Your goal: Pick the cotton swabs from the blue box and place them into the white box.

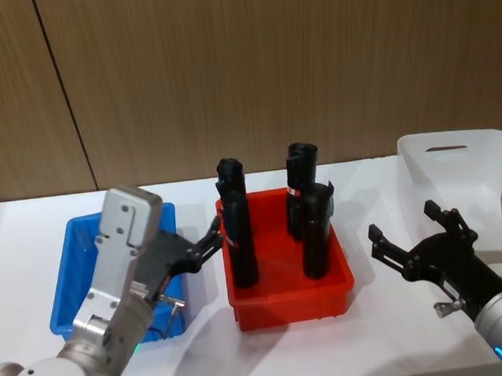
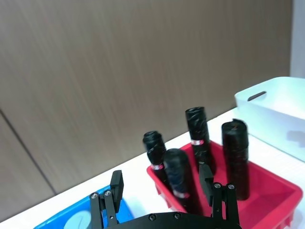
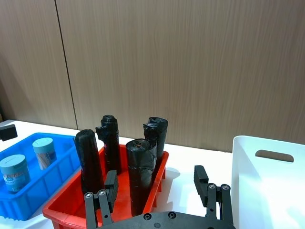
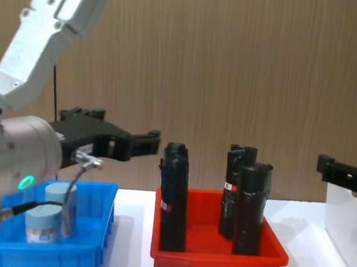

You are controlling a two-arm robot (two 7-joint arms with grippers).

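Note:
Two cotton swabs jars (image 3: pixel 15 171) (image 3: pixel 44 152), clear with pale blue lids, stand in the blue box (image 3: pixel 33 200). The chest view shows them (image 4: pixel 60 201) (image 4: pixel 40 224) under my left arm. My left gripper (image 1: pixel 210 246) hangs open and empty above the blue box's (image 1: pixel 71 250) right edge, pointing toward the red bin. At the right, my right gripper (image 1: pixel 402 221) is open and empty above the table, in front of the white box (image 1: pixel 463 166). From the left wrist, the fingers (image 2: pixel 116 183) are spread, with one pale lid (image 2: pixel 76 223) below.
A red bin (image 1: pixel 292 300) with four tall black cylinders (image 1: pixel 239 227) sits between the blue box and the white box. A wooden wall panel closes off the back. Bare white table lies in front of the red bin and under the right gripper.

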